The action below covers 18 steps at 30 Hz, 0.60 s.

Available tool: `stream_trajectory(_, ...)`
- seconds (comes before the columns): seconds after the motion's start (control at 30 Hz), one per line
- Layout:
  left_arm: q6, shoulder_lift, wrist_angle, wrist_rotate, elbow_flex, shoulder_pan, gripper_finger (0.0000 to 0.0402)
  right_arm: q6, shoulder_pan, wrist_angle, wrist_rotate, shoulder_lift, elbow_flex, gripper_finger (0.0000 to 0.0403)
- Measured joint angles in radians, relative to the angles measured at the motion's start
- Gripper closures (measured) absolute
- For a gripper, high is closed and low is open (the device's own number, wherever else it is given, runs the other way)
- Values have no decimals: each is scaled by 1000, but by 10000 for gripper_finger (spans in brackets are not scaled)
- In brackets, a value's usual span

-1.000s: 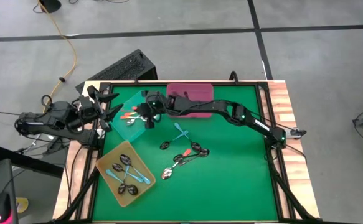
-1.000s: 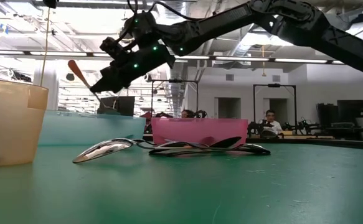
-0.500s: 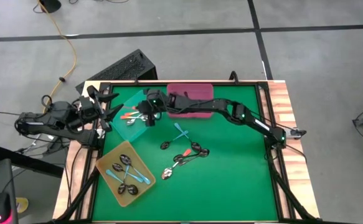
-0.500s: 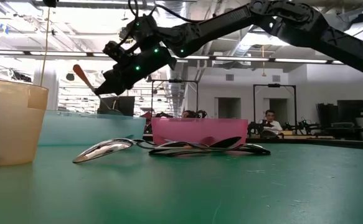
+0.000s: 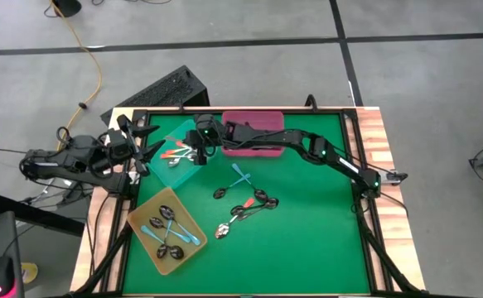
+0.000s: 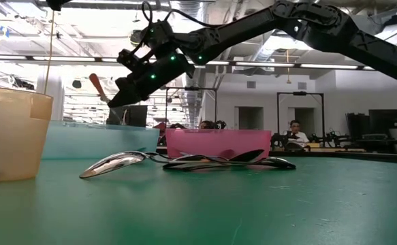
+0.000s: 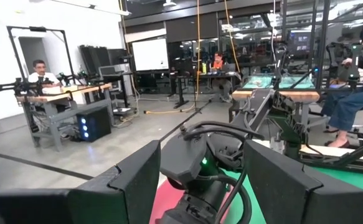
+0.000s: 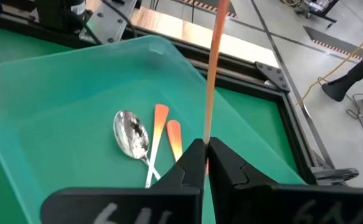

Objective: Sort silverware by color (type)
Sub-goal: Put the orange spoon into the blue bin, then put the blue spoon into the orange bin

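Note:
My right gripper [image 8: 205, 152] hangs over the teal tray [image 5: 165, 142] at the table's far left, shut on an orange-handled spoon [image 8: 213, 74]. The spoon's handle end [image 6: 97, 85] sticks up past the fingers; its bowl is hidden. Two orange-handled spoons [image 8: 159, 134] lie flat on the tray's floor below. Loose spoons [image 5: 245, 203] lie on the green mat at mid-table. My left gripper [image 7: 197, 180] waits open and level at the table's left edge [image 5: 146, 136], touching nothing. My right gripper pinches the spoon's pale neck between its two fingers. The fingers come from the table's right, slanting down toward the tray. The handle runs on past the fingertips, tilted upward. The spoon is lifted clear above the tray.
A pink tray [image 5: 262, 124] stands at the far middle, right beside the teal one. A yellow tray [image 5: 146, 213] with several blue-handled and dark spoons sits at the near left. The mat's right half is bare green.
My right gripper has rolled a little over the teal tray. The spoon's handle end has swung nearer to the gripper and now stands steeper. The spoon stays in the fingers, clear of the tray.

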Motion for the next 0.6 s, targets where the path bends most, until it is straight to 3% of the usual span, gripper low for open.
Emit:
stream_trajectory(0.27,-3,0,0,0,0,0,183,0,0,-21,-1,0,0,335)
stream_trajectory(0.6,-8,0,-1,-17,0,0,183,46,6,-65,-96,-15,36,323)
